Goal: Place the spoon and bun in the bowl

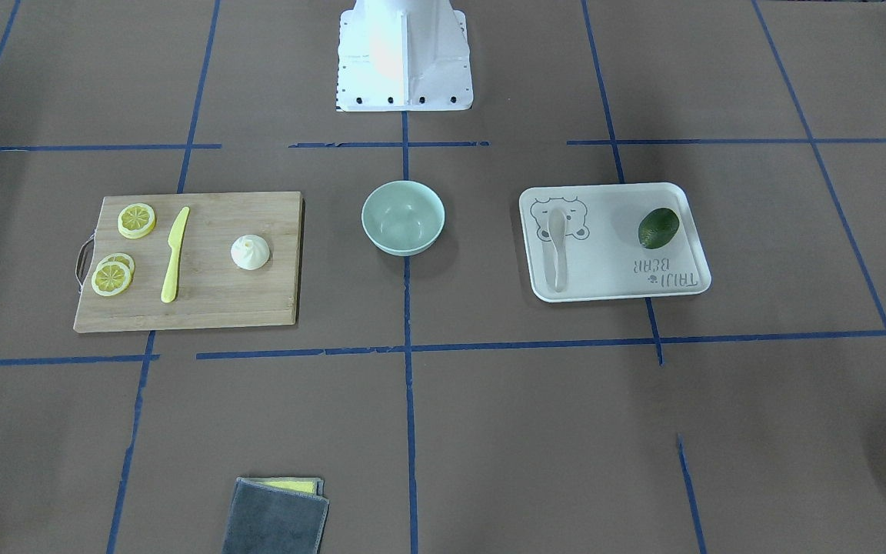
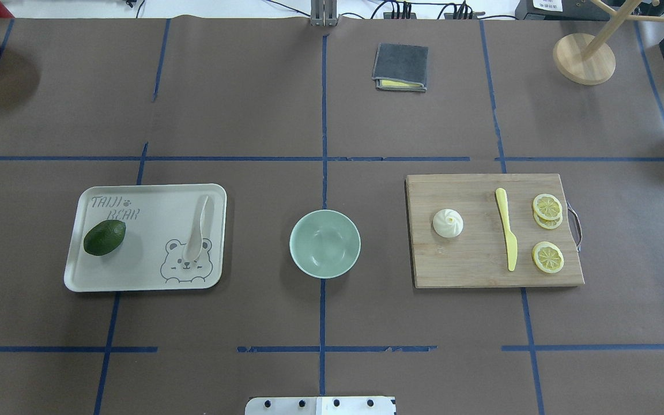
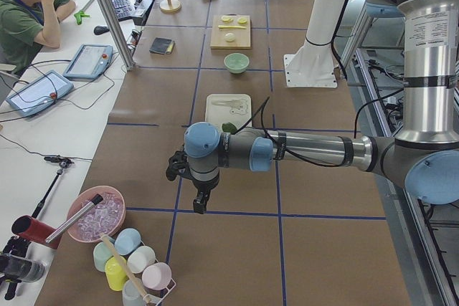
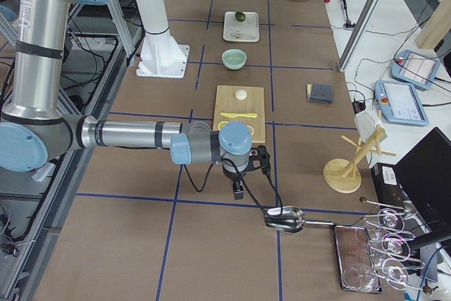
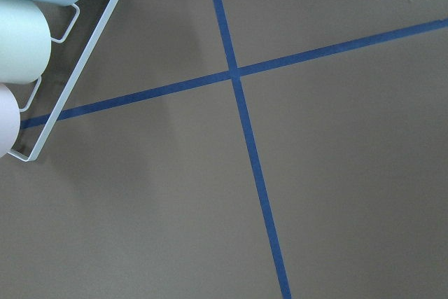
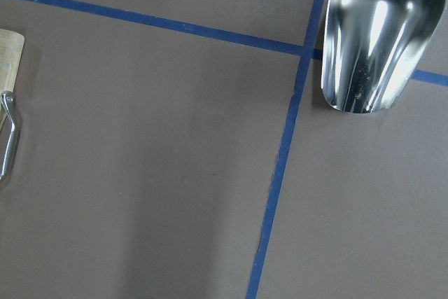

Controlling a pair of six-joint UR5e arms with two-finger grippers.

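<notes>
The off-white spoon (image 2: 198, 230) lies on the white bear-print tray (image 2: 136, 271), left of centre in the overhead view. The white pleated bun (image 2: 448, 223) sits on the wooden cutting board (image 2: 470, 265) at the right. The mint-green bowl (image 2: 325, 243) stands between them, with nothing in it. My left gripper (image 3: 201, 202) hangs over bare table far beyond the tray end. My right gripper (image 4: 238, 189) hangs past the board's end. Both show only in the side views, so I cannot tell whether they are open or shut.
An avocado (image 2: 104, 237) shares the tray. A yellow knife (image 2: 506, 236) and lemon slices (image 2: 547, 206) lie on the board. A folded grey cloth (image 2: 400, 67) is at the far side. A cup rack (image 5: 42, 68) and a metal scoop (image 6: 381, 33) sit near the table's ends.
</notes>
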